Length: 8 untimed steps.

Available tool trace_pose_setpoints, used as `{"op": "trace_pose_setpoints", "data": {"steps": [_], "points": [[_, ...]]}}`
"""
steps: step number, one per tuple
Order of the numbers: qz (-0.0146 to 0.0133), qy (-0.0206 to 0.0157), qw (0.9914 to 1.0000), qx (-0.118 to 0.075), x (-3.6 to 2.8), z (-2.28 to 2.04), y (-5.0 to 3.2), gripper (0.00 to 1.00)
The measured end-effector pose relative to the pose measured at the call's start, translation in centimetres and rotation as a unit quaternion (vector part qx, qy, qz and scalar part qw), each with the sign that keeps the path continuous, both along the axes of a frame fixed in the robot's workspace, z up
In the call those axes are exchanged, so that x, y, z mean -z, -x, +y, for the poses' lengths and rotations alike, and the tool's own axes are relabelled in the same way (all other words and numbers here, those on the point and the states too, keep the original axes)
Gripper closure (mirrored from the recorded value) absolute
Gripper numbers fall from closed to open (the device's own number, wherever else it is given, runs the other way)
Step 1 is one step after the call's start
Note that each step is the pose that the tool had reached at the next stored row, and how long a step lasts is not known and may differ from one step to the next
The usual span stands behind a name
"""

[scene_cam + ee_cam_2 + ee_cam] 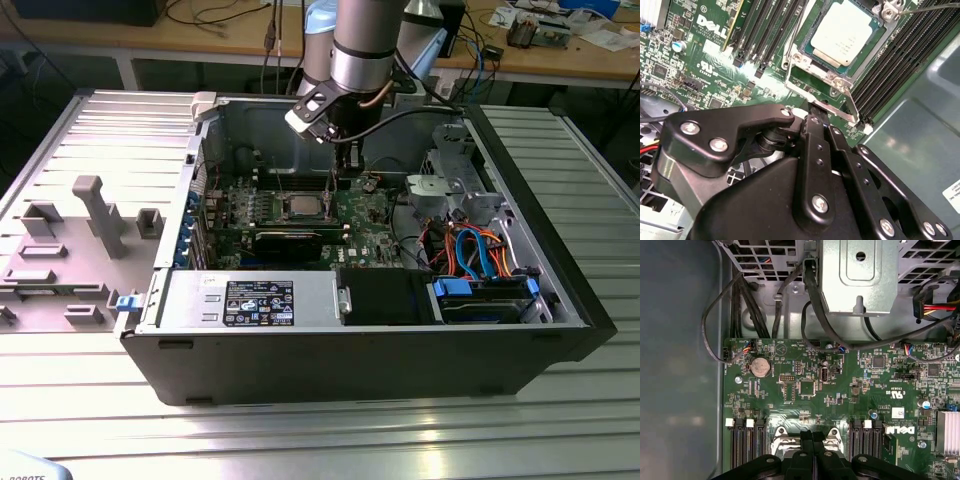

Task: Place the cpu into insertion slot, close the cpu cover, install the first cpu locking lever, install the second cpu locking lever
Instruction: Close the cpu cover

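The cpu point(300, 207) point(842, 32) lies flat in the insertion slot point(888, 11) on the green motherboard point(365, 210), silver-grey top up. The cpu cover point(795, 62) is a thin silvery frame that stands open at the chip's edge. A thin wire locking lever point(930, 6) runs past the slot's corner. My gripper point(345, 170) point(815, 112) point(812, 437) hangs just beside the slot on the exterior view's right. Its black fingers point(816, 131) are shut together and their tips stand at the frame's edge. In the first wrist view, silvery hooks point(782, 441) flank the fingertips.
Long black memory slots point(900, 55) line both sides of the socket. A long black card point(290, 240) lies in front of it. A metal drive cage point(860, 275) and blue and orange cables point(480, 255) sit at the exterior view's right. Case walls point(220, 130) enclose the board.
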State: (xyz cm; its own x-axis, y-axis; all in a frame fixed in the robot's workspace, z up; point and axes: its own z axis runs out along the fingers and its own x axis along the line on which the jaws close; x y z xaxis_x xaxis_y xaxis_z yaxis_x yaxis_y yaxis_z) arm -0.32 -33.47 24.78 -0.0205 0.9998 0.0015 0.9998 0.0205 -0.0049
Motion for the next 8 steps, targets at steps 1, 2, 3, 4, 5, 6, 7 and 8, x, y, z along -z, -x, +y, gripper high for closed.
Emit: {"op": "trace_pose_setpoints", "data": {"steps": [1,2,3,4,5,6,7,8], "points": [[0.0,0.0,1.0,0.0,0.0,0.0,0.04,0.89],[0.0,0.0,1.0,0.0,0.0,0.0,0.09,0.89],[0.0,0.0,1.0,0.0,0.01,0.0,0.14,0.89],[0.0,0.0,1.0,0.0,0.01,0.0,0.21,0.89],[0.0,0.0,1.0,0.0,0.01,0.0,0.28,0.89],[0.0,0.0,1.0,0.0,0.02,0.0,0.35,0.89],[0.0,0.0,1.0,0.0,0.02,0.0,0.39,0.89],[0.0,0.0,1.0,0.0,0.03,0.0,0.49,0.89]]}}
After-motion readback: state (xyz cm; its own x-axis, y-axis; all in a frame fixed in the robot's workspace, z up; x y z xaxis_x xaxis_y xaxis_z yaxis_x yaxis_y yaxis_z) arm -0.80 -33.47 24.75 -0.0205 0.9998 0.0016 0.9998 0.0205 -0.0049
